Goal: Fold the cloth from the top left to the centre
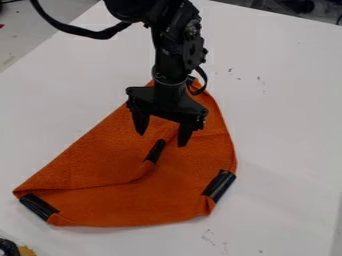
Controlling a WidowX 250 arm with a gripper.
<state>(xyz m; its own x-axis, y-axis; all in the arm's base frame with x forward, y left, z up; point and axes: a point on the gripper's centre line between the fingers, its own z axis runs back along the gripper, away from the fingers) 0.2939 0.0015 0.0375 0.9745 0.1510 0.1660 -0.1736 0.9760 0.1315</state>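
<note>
In the camera view, the orange cloth (110, 162) lies on the white tabletop (287, 100), well in from its far edge and its upper-left edge. The black hand (161, 139) hangs over the cloth's middle, its two fingers spread, pinching nothing. One flap is already laid inward, its black strip (155, 151) near the centre, so the fold looks done; only clearing the arm seems left. Count: one cloth, one hand, three plainly visible black strips, perhaps a fourth by the wrist.
</note>
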